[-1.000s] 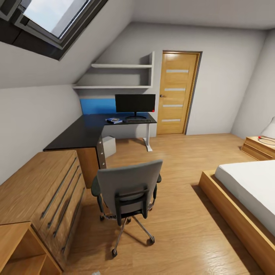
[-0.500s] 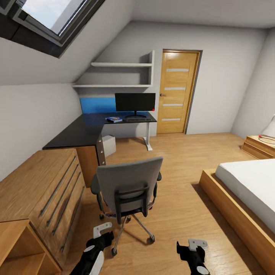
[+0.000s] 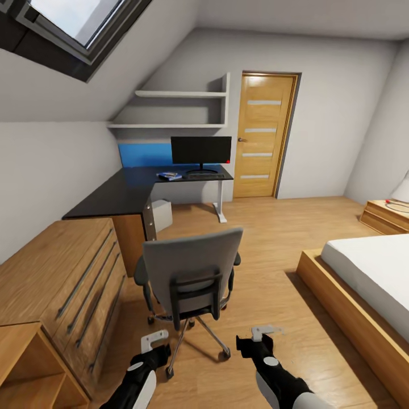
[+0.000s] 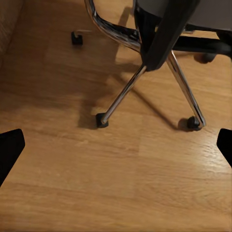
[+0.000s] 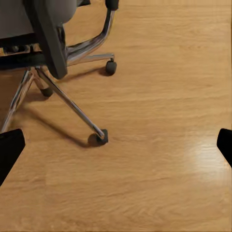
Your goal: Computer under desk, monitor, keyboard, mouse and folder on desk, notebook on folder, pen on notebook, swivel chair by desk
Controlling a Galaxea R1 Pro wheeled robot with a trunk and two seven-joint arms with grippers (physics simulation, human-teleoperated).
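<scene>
The swivel chair (image 4: 164,29) fills the upper part of the frame, its chrome legs slanting down to two black casters resting on the wood floor (image 4: 116,183). The left gripper's dark fingertips (image 4: 9,150) sit wide apart at the lower side edges.

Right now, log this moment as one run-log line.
place: bedroom | chair back toward robot, apart from desk | monitor on desk | left gripper open | right gripper open, empty
</scene>
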